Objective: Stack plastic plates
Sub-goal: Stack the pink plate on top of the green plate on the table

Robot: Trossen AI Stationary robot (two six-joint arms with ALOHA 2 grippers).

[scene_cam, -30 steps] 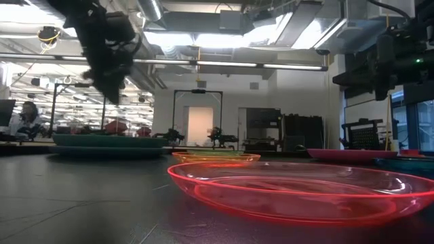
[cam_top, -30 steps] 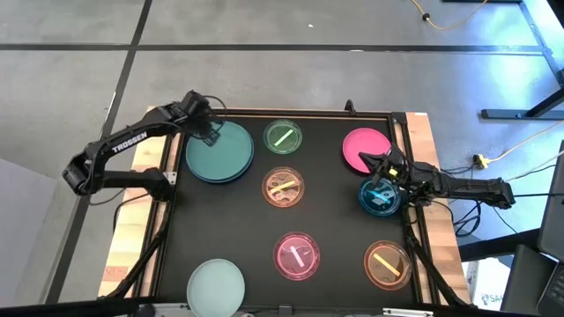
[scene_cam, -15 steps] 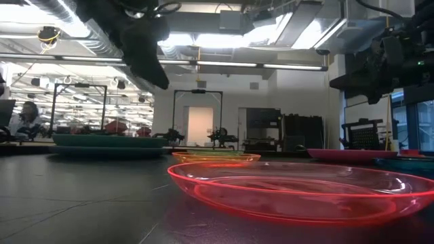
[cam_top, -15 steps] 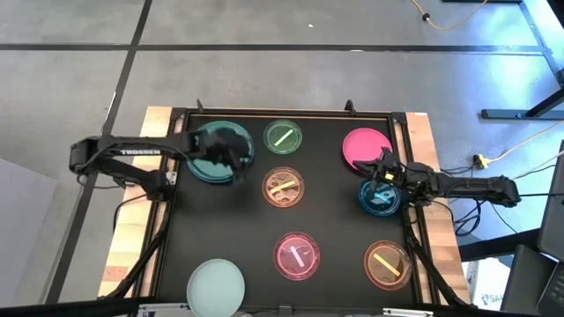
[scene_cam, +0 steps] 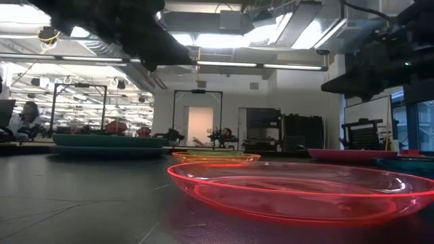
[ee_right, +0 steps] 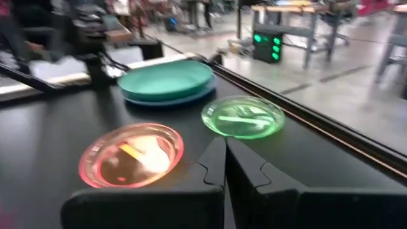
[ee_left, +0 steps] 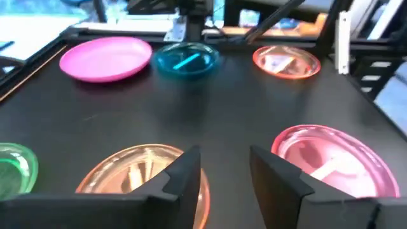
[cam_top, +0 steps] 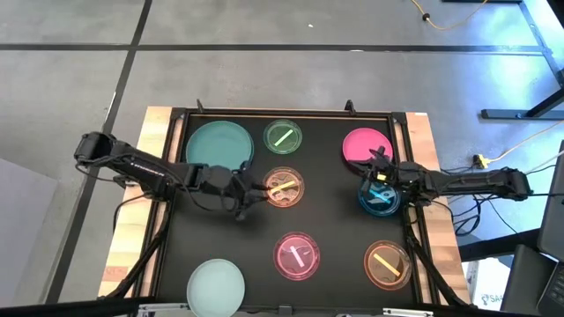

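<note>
Where dimly seen, left hand (cam_top: 253, 193) beside orange plate (cam_top: 284, 187)

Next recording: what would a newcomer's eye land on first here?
Bright plates dotted over a black table: a teal plate on a blue one at the far left, an opaque pink plate far right. The open left gripper reaches for the middle orange plate; the shut right gripper hangs over the blue dish.

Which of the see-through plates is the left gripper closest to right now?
The orange plate in the table's middle, just below the green plate. The left gripper hovers at its edge; the other orange plate sits far off near the right front corner.
</note>
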